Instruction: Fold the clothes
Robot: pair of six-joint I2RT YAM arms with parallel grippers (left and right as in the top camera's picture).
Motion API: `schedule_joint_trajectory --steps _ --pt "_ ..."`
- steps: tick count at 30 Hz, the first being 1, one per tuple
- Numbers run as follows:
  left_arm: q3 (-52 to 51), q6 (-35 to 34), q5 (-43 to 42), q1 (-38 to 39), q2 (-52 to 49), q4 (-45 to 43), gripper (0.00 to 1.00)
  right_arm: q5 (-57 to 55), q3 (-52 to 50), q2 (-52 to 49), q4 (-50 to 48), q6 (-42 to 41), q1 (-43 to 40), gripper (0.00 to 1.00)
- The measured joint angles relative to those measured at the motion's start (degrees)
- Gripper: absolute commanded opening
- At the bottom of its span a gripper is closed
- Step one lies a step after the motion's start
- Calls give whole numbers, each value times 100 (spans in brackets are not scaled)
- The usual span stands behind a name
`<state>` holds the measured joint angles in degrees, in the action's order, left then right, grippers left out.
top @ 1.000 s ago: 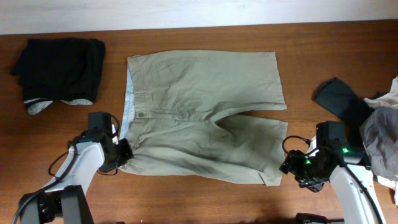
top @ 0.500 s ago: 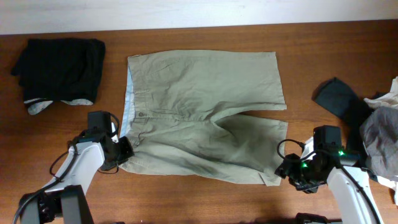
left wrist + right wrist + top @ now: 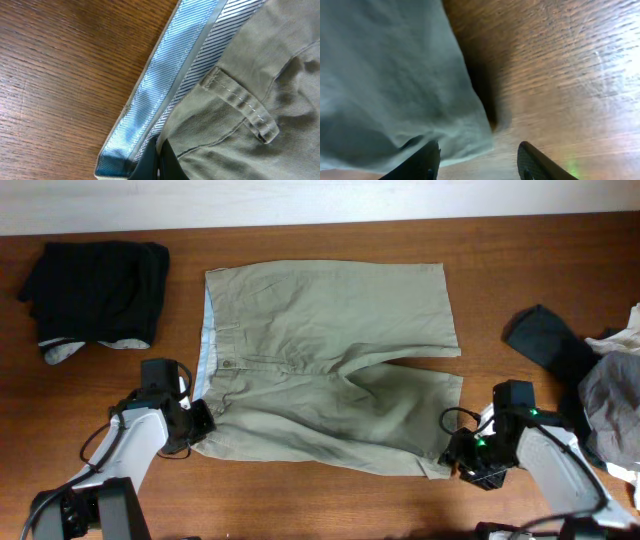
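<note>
The khaki-olive shorts lie flat in the middle of the table, waistband to the left and legs to the right. My left gripper is at the near waistband corner. In the left wrist view it is shut on the waistband edge, beside the blue striped lining and a belt loop. My right gripper is at the near leg's hem corner. In the right wrist view it is open, and the hem corner reaches in between its fingers from the left.
A folded black garment lies at the back left. At the right edge sits a pile with a dark teal piece and grey-white cloth, close behind my right arm. Bare wood lies right of the hem.
My right gripper has slid left and toward the table's front edge, onto the hem corner, with its jaws somewhat narrower. The left gripper has not moved.
</note>
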<state>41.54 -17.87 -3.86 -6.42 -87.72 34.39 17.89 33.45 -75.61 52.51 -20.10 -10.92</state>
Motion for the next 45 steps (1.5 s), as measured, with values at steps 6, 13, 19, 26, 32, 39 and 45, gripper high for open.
schedule_joint_trajectory --steps 6,13,19,26,32,39,45 --pt "0 2 -2 0 0 2 1 28 -4 -463 -234 111 0 53" --pt "0 2 -4 0 0 0 1 330 52 -649 -391 249 -4 46" --pt "0 2 -4 0 0 -15 1 605 46 -723 -616 398 72 23" --pt "0 0 -26 0 0 -17 1 610 46 -820 -835 420 356 4" --pt "103 0 -175 0 13 264 1 601 903 -826 -133 433 361 4" --pt "457 2 -271 0 1095 660 1 605 2535 -328 511 428 378 4" --pt "619 0 -313 2 2481 922 1 608 3421 527 955 428 380 4"
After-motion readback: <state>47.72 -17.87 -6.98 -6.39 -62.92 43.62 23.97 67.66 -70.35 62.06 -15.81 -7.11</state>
